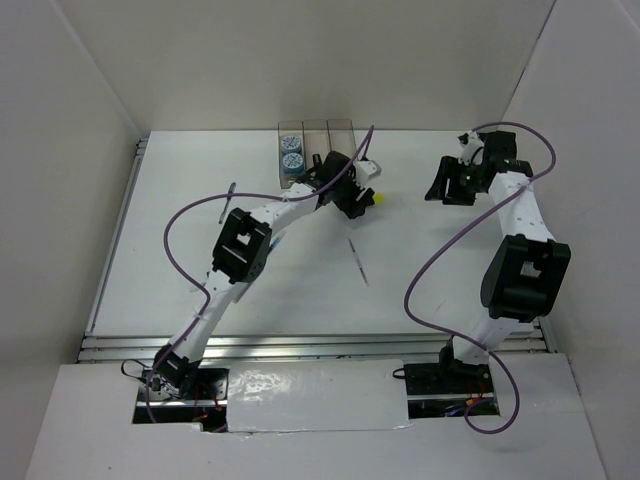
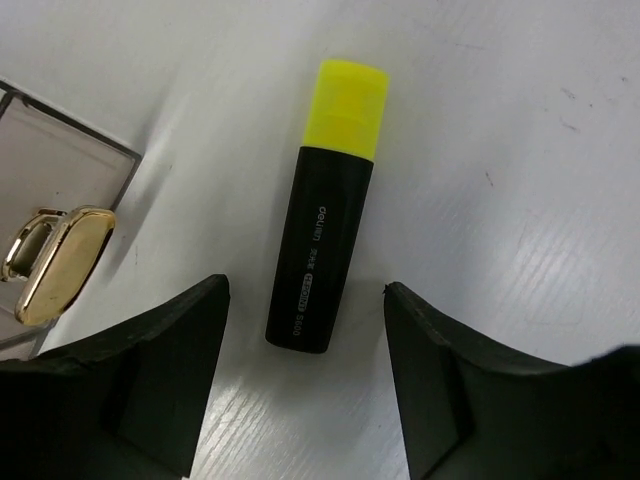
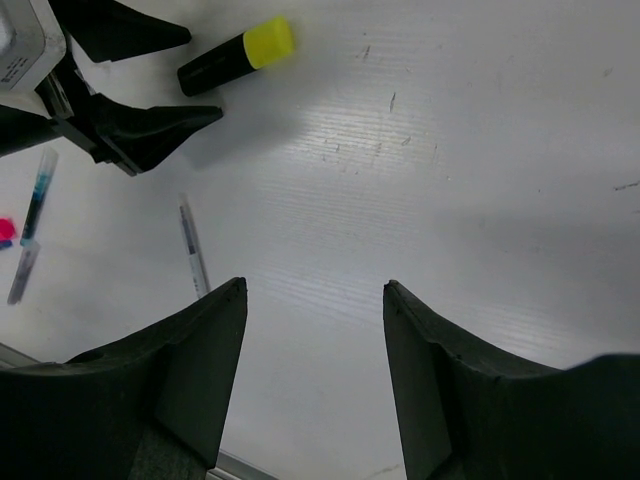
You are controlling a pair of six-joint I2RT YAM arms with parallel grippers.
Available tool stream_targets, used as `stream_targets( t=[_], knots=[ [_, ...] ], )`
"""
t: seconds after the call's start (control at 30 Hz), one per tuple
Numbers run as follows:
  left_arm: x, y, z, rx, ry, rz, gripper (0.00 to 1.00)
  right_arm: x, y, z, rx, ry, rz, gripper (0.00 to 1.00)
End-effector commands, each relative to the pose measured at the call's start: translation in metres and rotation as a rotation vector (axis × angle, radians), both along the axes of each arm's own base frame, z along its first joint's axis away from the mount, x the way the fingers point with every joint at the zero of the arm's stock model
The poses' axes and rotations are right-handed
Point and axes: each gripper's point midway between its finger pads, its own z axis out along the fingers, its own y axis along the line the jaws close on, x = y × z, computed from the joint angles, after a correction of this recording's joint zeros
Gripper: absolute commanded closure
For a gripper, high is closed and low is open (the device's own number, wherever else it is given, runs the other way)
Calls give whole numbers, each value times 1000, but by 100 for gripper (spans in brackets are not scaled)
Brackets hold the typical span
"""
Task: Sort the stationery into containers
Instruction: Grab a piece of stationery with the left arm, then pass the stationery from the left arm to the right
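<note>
Top: left gripper (image 1: 352, 203) hovering beside containers (image 1: 341, 130) near far edge of table (image 1: 200, 260); yellow-capped highlighter (image 1: 379, 197) lying just right of it.
Left wrist: jaws standing wide apart, flanking highlighter butt, touching neither side.
Right wrist: right gripper (image 3: 315, 290) gaping, gripping nothing.

**Inspector:** Overhead view, obstructions?

**Assistant:** The left gripper (image 1: 360, 203) covers the yellow highlighter (image 1: 381, 197) except its cap. The arm hides the near edge of the containers (image 1: 340, 127). The contents of the middle and right boxes cannot be determined.

**Inspector:** Wrist views?

**Assistant:** Left wrist: a gold-coloured item (image 2: 55, 262) at the container corner is cut by the frame edge and unidentifiable. Right wrist: a pink object (image 3: 5, 230) is clipped at the left edge.
</note>
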Motion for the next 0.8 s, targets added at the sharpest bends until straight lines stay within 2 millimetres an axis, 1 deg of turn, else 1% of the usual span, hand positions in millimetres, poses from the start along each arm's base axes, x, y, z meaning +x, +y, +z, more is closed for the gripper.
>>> stream_targets(
  t=[0.0,0.03,0.07,0.13,0.2,0.23,0.27,0.3,0.33,0.37,0.4,0.43,0.47,0.5,0.53,0.57,0.6,0.63,0.67,0.7,0.73,0.77],
  knots=[
    [-4,-8,2,-7,0,-25,26,3,8,31,-7,-78,25,37],
    [-6,-8,2,2,0,-34,28,3,7,34,-11,-85,27,38],
    [-10,-9,0,18,1,-37,36,3,6,38,-25,-97,34,39],
    [-15,-7,-5,41,23,-34,44,6,6,46,-42,-123,47,40],
    [-20,-8,-3,38,39,-49,49,6,6,53,-71,-150,76,41],
    [-25,-6,-3,48,57,-57,56,7,7,56,-84,-162,91,41],
    [-29,-4,-6,53,74,-61,60,6,8,63,-100,-187,106,41],
    [-31,-4,2,46,69,-67,65,5,10,64,-126,-205,142,42],
    [-35,-3,5,45,76,-77,76,3,11,67,-142,-223,159,42],
    [-42,3,0,49,101,-81,83,2,12,78,-168,-267,175,42],
    [-43,-1,32,-16,74,-93,92,1,12,76,-211,-285,206,42],
    [-48,0,42,-44,82,-95,93,-2,12,77,-236,-303,219,43],
    [-63,6,41,-82,148,-109,93,-5,14,87,-267,-350,229,45],
    [-68,7,84,-141,110,-124,94,-7,16,92,-302,-382,257,47],
    [-76,13,91,-164,141,-125,94,-13,20,105,-325,-436,272,48],
    [-83,15,127,-220,136,-126,95,-17,24,113,-342,-471,295,48],
    [-96,13,145,-269,168,-169,95,-21,28,121,-380,-520,346,49],
    [-104,20,154,-293,231,-156,96,-31,39,134,-407,-578,392,50],
    [-119,19,176,-346,283,-183,97,-38,45,138,-436,-607,437,50],
    [-126,22,183,-360,318,-189,98,-48,51,140,-491,-634,523,50],
    [-131,24,191,-374,346,-194,99,-64,76,147,-504,-682,624,50],
    [-144,28,193,-364,414,-188,100,-76,89,149,-519,-701,687,49]
  ],
)
